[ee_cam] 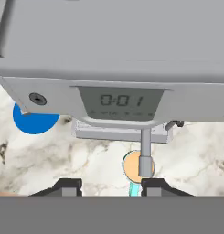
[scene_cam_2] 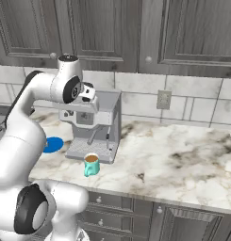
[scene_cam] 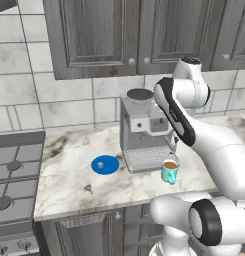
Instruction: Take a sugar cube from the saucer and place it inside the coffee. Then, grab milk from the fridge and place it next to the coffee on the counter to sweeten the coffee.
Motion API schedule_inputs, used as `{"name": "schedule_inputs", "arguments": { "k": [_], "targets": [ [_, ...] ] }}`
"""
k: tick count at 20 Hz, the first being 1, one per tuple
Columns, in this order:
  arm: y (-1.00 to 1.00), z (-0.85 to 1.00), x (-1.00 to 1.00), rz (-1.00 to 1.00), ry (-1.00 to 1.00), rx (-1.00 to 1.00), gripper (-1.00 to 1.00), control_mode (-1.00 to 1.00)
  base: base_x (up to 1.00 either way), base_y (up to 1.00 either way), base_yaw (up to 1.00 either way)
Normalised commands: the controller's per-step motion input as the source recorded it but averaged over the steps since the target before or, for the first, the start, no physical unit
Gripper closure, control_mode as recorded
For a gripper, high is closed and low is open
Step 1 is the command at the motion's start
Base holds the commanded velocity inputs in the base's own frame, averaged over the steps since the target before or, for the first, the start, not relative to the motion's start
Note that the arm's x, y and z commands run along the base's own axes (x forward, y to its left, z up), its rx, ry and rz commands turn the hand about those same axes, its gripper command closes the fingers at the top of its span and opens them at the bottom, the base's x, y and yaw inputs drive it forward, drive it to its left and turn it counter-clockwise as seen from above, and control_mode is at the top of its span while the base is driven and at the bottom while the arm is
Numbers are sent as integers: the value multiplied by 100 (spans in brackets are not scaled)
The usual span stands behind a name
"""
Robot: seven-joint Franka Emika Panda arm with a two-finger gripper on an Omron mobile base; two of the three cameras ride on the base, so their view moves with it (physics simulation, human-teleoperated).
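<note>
Seen from the left base camera, the sugar cube [scene_cam: 100,164] sits on the bright-blue saucer [scene_cam: 110,166], which lies flat on the marble-look counter [scene_cam: 69,185] between the stovetop [scene_cam: 14,175] and the grey espresso machine [scene_cam: 144,132]; the teal mug of coffee [scene_cam: 169,171] stands just in front of the machine's right corner, apart from the saucer, while the white arm [scene_cam: 204,145] arches above it. From the right base camera, the arm's wrist hangs against the front of the espresso machine [scene_cam_2: 105,122], the coffee [scene_cam_2: 91,164] stands on the counter [scene_cam_2: 183,155] just before the drip tray, and a sliver of the saucer [scene_cam_2: 53,144] shows behind the arm. Through the hand camera, the gripper [ee_cam: 111,186] looks down past the machine's display [ee_cam: 120,101], its two dark fingertips [ee_cam: 67,186] parted with nothing between them; the coffee [ee_cam: 132,167] lies below, partly hidden by the steam wand [ee_cam: 145,155], and the saucer [ee_cam: 33,122] peeks out at the left edge of the machine.
</note>
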Motion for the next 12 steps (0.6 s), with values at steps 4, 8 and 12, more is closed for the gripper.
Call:
{"name": "schedule_inputs", "arguments": {
  "k": [4,8,12],
  "targets": [
    [72,-19,-46,10,2,-9,-100,-100,0,0,0],
    [100,-58,-64,16,14,-17,-100,-100,0,0,0],
    [100,-75,-46,17,19,-12,-100,-100,0,0,0]
  ]
}}
